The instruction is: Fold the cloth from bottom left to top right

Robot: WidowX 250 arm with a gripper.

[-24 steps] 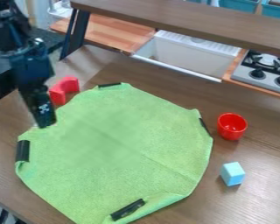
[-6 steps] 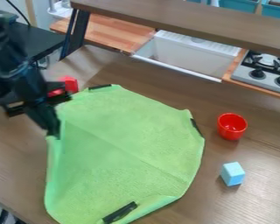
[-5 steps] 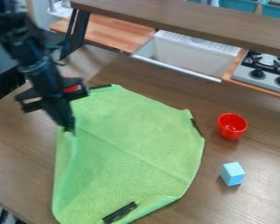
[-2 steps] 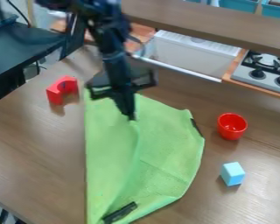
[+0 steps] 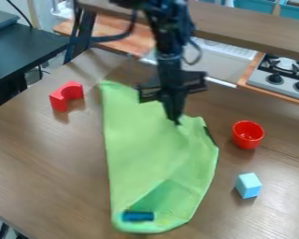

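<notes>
The black gripper hung down over the wooden table, its fingers pinched together on a bit of the green cloth. From where I stood, that pinch was toward the cloth's upper right, and creases ran down from it through the fabric. The cloth lay on the table, partly folded over, with a long, nearly straight edge down its left side and a rounded edge on the right. Its near end curled into a shaded pocket, where a dark blue strip sat. A black strip showed along the right edge, just below the upper right corner.

A red bowl stood upright to the right of the cloth, apart from it, and a light blue block rested nearer me on that same side. Over to the left, a red block with a curved notch sat near the cloth's upper end, not touching it. Behind all that were a raised wooden shelf, a white sink and, at the far right, a stove.
</notes>
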